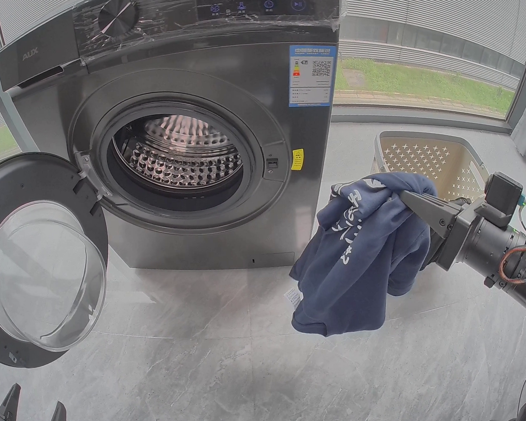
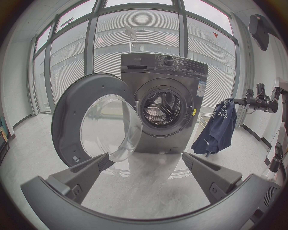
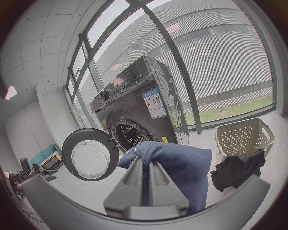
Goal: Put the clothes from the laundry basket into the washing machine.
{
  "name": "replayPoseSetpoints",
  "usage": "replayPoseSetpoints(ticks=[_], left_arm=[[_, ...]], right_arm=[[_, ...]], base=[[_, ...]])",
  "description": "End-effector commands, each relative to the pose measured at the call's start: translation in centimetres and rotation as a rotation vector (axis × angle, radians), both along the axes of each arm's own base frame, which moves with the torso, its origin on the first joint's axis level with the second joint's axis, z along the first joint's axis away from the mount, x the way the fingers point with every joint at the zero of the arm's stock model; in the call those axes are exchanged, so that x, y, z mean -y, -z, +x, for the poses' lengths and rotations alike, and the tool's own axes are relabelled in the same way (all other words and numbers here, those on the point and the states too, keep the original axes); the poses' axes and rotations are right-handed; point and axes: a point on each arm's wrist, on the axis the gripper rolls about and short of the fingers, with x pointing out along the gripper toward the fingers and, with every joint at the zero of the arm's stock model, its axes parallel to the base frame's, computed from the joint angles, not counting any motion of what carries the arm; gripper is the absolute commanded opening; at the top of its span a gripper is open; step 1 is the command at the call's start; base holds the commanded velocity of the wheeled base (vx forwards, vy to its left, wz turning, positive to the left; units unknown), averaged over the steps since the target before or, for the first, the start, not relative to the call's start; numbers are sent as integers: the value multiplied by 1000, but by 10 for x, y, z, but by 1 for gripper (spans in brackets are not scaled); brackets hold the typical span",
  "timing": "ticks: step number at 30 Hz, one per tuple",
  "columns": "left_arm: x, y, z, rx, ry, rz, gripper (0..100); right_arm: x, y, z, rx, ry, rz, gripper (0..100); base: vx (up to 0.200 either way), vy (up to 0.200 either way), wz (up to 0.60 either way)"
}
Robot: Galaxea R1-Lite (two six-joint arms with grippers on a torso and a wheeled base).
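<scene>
My right claw point(image 1: 404, 195) is clenched on a navy sweatshirt point(image 1: 361, 255), pinching a bunched fold at its top. The garment hangs free from that fold with its long axis running straight down, loose end pointing at the floor point(image 1: 195, 356) and clear of it. A line of white print runs down the cloth along the same axis, and a small white tag shows at the lower edge. The sweatshirt hangs in front of the laundry basket point(image 1: 432, 154), to the right of the washing machine point(image 1: 206, 75) and near its front right corner, still outside the drum point(image 1: 175, 148). My right claw points toward the machine. In the right wrist view a black garment point(image 3: 237, 170) drapes over the near rim of the basket. The machine's round door point(image 1: 28, 177) stands swung wide open on my left, and the drum mouth faces me. My left claw point(image 2: 145, 157) sits low on my left, released, fingers spread with nothing between them, pointing at the open door
</scene>
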Motion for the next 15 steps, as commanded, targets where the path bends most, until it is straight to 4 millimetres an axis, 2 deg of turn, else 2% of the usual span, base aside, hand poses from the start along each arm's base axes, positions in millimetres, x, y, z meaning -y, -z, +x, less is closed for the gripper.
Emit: replayPoseSetpoints(ticks=[1, 6, 15], left_arm=[[0, 5, 0, 1, 0, -1, 100], [0, 5, 0, 1, 0, 0, 100], [0, 5, 0, 0, 0, 0, 100]], right_arm=[[0, 0, 0, 1, 0, 1, 0], [0, -1, 0, 2, 0, 2, 0], [0, 0, 0, 1, 0, 1, 0]], base=[[0, 0, 0], [0, 0, 0], [0, 200, 0]])
